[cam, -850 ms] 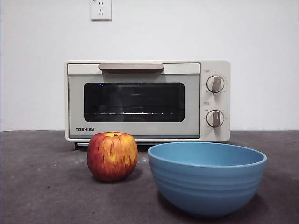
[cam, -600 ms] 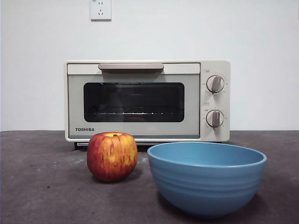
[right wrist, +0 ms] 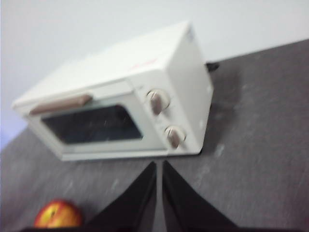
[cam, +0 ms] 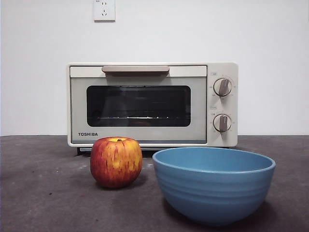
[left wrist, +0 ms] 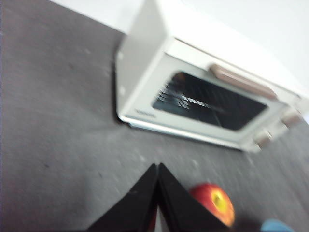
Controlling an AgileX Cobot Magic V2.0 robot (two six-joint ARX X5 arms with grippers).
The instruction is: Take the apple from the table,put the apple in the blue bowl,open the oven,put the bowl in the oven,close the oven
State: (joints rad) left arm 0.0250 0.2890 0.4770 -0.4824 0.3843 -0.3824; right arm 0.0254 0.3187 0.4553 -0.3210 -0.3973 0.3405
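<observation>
The apple sits on the worktop just beside the blue bowl, before the closed TOSHIBA oven. Left gripper and right gripper hang above, pinched together, empty. Pickup not begun; the next move likely needs one to spread and descend.

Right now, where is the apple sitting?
In the front view the apple rests on the table, just left of the blue bowl and in front of the closed oven.

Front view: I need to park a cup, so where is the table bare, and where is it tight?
Bare table lies left of the apple, and right of the oven behind the blue bowl. It is tight between apple and bowl and in front of the oven door.
</observation>
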